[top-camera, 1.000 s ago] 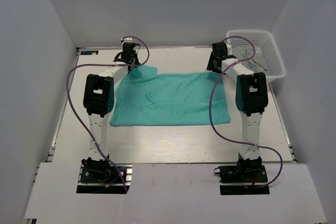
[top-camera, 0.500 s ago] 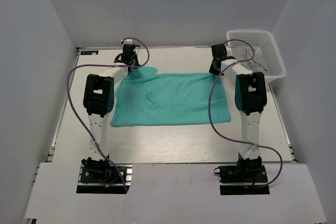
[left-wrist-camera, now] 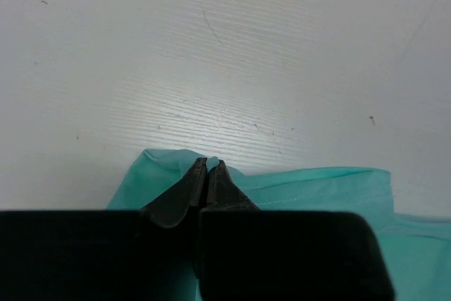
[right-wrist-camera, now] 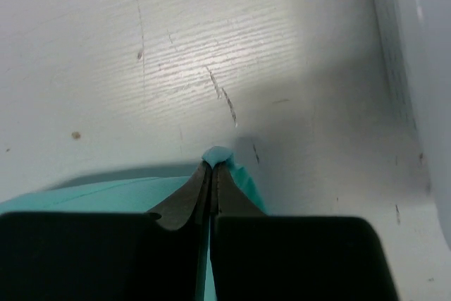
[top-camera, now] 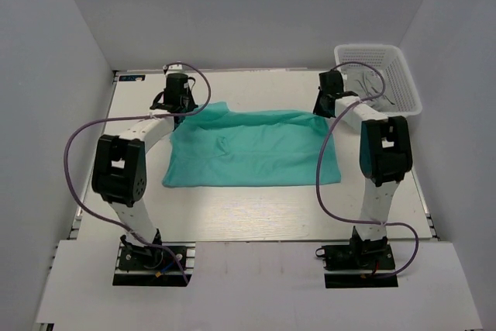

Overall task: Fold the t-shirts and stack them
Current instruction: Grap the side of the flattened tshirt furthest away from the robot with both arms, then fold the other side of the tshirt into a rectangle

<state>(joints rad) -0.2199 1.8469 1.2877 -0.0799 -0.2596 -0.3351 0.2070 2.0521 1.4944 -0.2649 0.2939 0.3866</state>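
From above, the fingertips of both arms are hidden under their own wrist housings, so the grips can only be read from the wrist cameras. There the black gripper bodies fill the lower part of each view and cut off nearly all the cloth. The teal-green t-shirt (top-camera: pixel 252 149) lies spread and slightly rumpled in the middle of the white table (top-camera: pixel 256 211), its long side running from 9 to 3 o'clock. Which side faces up, and where the collar is, cannot be made out. The left gripper (top-camera: pixel 181 108) sits at the shirt's 10 o'clock corner. In its wrist view the left gripper (left-wrist-camera: pixel 206 167) has its jaws pressed nearly together, with a small fold of the t-shirt (left-wrist-camera: pixel 158 167) pinched between the tips and poking out just beyond them. The right gripper (top-camera: pixel 322 111) sits at the 2 o'clock corner. Seen close, the right gripper (right-wrist-camera: pixel 211 165) is clamped tight on a little peak of the t-shirt (right-wrist-camera: pixel 220 154) that sticks out past the tips. The white mesh basket (top-camera: pixel 404 92) stands at the table's 2 o'clock corner, near the right gripper. A few thin dark things inside it are too small to identify.
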